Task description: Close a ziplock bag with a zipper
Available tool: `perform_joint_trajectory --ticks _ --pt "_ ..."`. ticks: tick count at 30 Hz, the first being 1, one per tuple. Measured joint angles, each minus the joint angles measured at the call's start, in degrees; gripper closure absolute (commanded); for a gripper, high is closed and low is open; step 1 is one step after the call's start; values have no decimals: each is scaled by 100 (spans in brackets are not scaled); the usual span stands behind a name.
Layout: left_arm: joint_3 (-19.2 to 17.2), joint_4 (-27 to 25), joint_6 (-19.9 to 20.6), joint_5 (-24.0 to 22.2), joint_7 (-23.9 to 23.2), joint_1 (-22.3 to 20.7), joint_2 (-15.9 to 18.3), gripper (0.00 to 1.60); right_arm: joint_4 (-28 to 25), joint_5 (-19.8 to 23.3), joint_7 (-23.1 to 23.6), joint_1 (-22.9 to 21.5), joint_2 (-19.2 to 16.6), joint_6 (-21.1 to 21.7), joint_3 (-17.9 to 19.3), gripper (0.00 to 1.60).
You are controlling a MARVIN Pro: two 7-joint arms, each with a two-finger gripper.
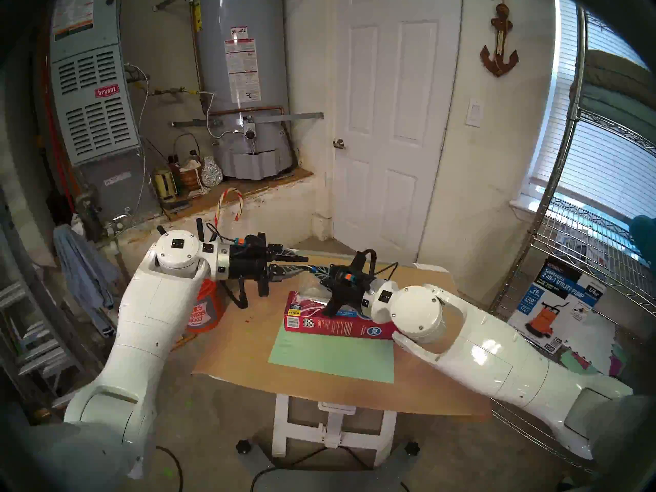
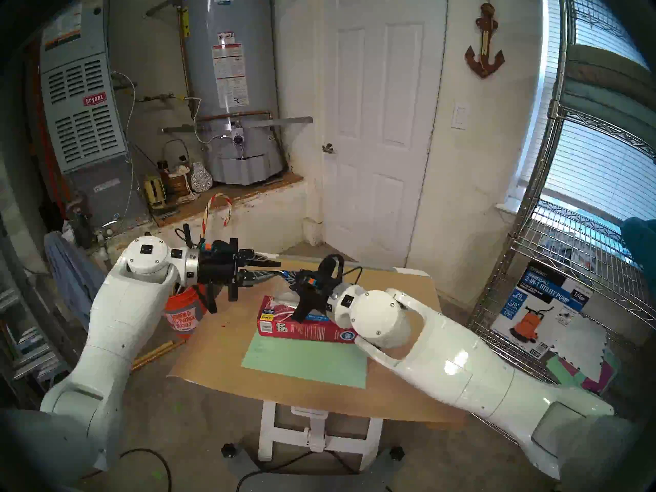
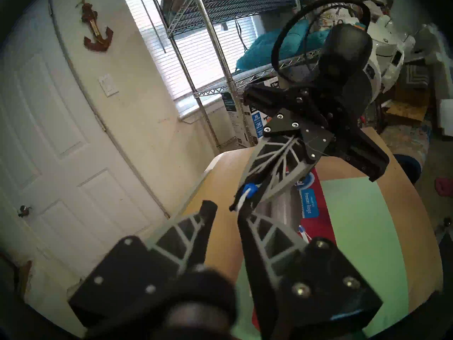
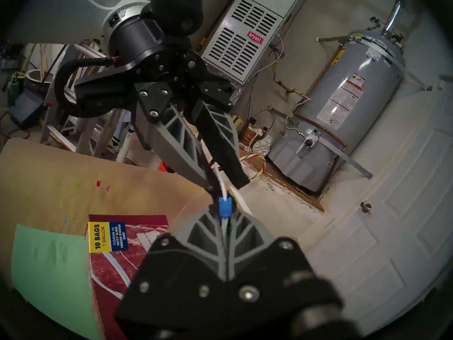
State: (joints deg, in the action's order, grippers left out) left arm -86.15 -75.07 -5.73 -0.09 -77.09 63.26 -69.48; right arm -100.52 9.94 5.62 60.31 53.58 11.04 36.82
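Observation:
In the right wrist view my right gripper (image 4: pixel 224 210) is shut on the white zip strip of the zipper, with the blue slider (image 4: pixel 225 207) right at its fingertips. The clear ziplock bag (image 1: pixel 310 289) hangs crumpled below it, over the red box (image 1: pixel 333 321). My left gripper (image 3: pixel 225 210) faces the right gripper (image 3: pixel 236 204) tip to tip, its fingers apart. The strip's free end (image 3: pixel 241 200) lies against the tip of one left finger (image 3: pixel 245 224). From the right wrist the strip (image 4: pixel 219 177) runs between the left gripper's (image 4: pixel 224 183) two fingers.
The red box lies on a green sheet (image 1: pixel 330 356) on the cardboard-covered table (image 1: pixel 245 342). An orange bucket (image 1: pixel 209 306) stands beside the table under the left arm. A wire shelf (image 1: pixel 585 239) is at the right, and a white door (image 1: pixel 383 125) is behind.

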Motion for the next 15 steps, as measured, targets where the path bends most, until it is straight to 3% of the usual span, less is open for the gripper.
perform_joint_trajectory --ticks 3,6,7,15 --pt "3 4 12 5 -4 -2 -14 97 1 0 -7 0 3 0 3 160" --pt "7 4 36 11 -11 -3 -27 151 1 0 -13 1 4 0 9 160" --pt "9 4 43 12 -14 -3 -30 160 1 0 -15 1 4 0 10 160" --pt "14 3 108 40 -5 -2 -63 160 13 11 -23 6 -2 0 31 160"
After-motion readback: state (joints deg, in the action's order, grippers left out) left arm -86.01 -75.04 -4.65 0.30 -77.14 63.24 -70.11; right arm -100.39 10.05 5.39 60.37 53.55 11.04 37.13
